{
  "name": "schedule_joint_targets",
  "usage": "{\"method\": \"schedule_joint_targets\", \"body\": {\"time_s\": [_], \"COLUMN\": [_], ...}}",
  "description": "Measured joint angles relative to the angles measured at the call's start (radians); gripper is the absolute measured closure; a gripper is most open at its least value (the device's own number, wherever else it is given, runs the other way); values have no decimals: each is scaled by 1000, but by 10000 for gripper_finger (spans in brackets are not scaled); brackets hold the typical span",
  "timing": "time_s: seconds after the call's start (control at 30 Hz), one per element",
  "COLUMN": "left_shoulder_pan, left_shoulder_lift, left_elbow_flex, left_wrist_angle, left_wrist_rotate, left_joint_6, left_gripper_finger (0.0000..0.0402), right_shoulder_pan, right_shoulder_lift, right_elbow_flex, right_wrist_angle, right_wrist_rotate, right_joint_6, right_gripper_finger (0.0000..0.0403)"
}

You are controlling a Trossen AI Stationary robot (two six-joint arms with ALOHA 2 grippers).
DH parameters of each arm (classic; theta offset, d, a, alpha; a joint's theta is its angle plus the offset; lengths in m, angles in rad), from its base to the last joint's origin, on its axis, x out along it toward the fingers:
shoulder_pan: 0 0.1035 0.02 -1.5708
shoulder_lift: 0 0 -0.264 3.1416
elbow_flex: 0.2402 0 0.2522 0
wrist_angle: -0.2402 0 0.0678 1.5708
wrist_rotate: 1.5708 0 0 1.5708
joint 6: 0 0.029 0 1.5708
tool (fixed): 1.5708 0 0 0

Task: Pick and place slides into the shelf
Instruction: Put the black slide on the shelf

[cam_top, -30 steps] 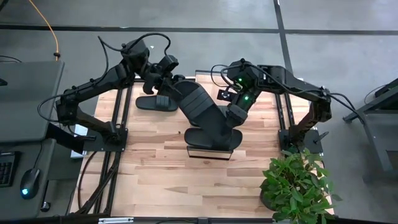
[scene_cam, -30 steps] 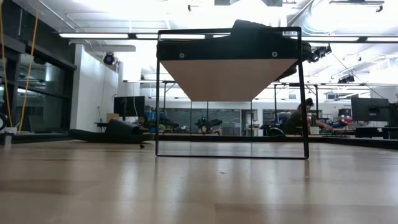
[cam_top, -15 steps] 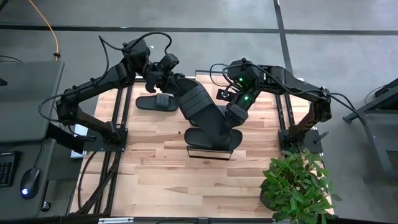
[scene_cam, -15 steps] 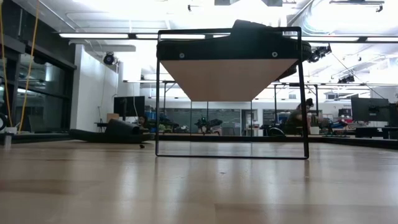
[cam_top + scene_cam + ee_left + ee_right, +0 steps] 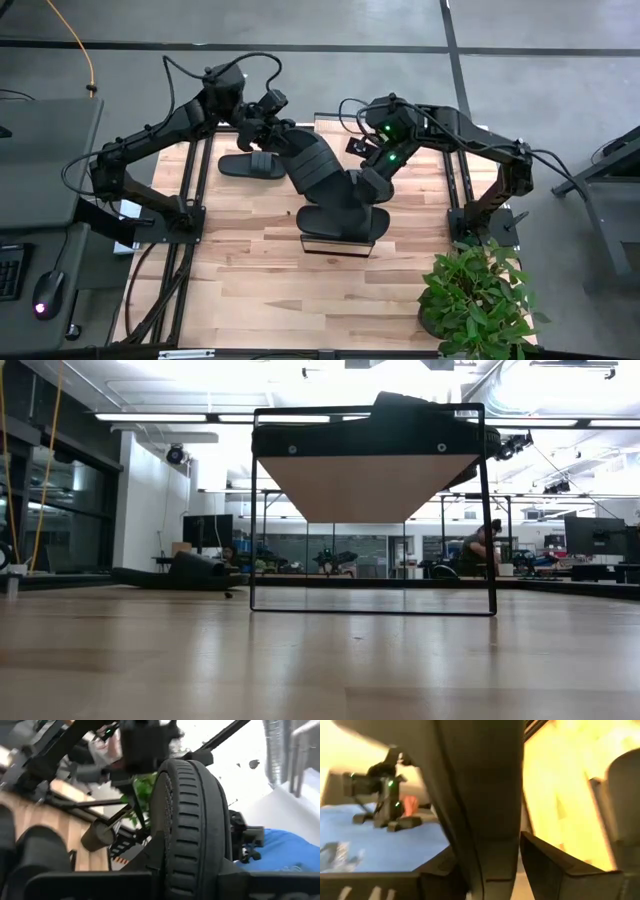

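Left end effector (image 5: 262, 128) pinching upper end of airborne slide (image 5: 318, 168); long axis runs 10-to-4 o'clock down to right end effector (image 5: 372, 180), fingers spread, letting go. Shelf (image 5: 336, 243) just beyond at 5 o'clock. Left nearer.

We see a pale wooden table (image 5: 250, 270) with a black frame, standing on a grey floor (image 5: 560, 60). At its near right corner sits a leafy green potted plant (image 5: 478, 295), its leaves overlapping the table's edge. Left of the table there is a dark desk (image 5: 35, 150) with a keyboard (image 5: 10, 265) and a computer mouse (image 5: 45, 295) near its front. A yellow cable (image 5: 85, 50) trails across the floor at the far left. Looking level across the tabletop, we see a bright room with ceiling lights (image 5: 180, 417), and a person (image 5: 482, 545) bent over a bench in the background.
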Motion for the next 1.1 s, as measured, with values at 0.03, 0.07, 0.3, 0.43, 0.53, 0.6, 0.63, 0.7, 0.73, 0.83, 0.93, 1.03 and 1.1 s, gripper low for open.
{"method": "schedule_joint_targets", "body": {"time_s": [0.03,0.07,0.3,0.43,0.53,0.6,0.63,0.7,0.73,0.83,0.93,1.03,1.1], "left_shoulder_pan": [0,0,-3,-4,-3,-3,-3,-3,-3,-2,-2,-2,-1], "left_shoulder_lift": [0,0,0,0,0,0,0,0,0,0,0,0,0], "left_elbow_flex": [0,0,0,0,0,0,0,0,-5,-34,-78,-138,-181], "left_wrist_angle": [-27,-56,-216,-272,-281,-286,-296,-323,-328,-325,-293,-218,-145], "left_wrist_rotate": [-7,-12,-52,-90,-107,-127,-146,-203,-235,-303,-347,-366,-370], "left_joint_6": [15,30,141,175,178,179,181,195,198,193,173,124,82], "left_gripper_finger": [374,372,345,361,373,371,367,354,348,343,356,371,373], "right_shoulder_pan": [-4,-7,-61,-95,-107,-109,-112,-113,-115,-117,-113,-102,-89], "right_shoulder_lift": [-1,-3,-44,-67,-81,-86,-88,-93,-96,-97,-97,-97,-97], "right_elbow_flex": [0,0,0,0,0,0,0,0,0,0,0,0,0], "right_wrist_angle": [2,8,93,170,230,270,289,320,332,367,401,420,420], "right_wrist_rotate": [16,30,170,239,285,308,320,342,352,380,408,439,467], "right_joint_6": [-2,-2,-20,-20,-20,-23,-26,-29,-32,-39,-39,-46,-55], "right_gripper_finger": [249,247,244,244,244,244,244,244,244,244,244,244,244]}}
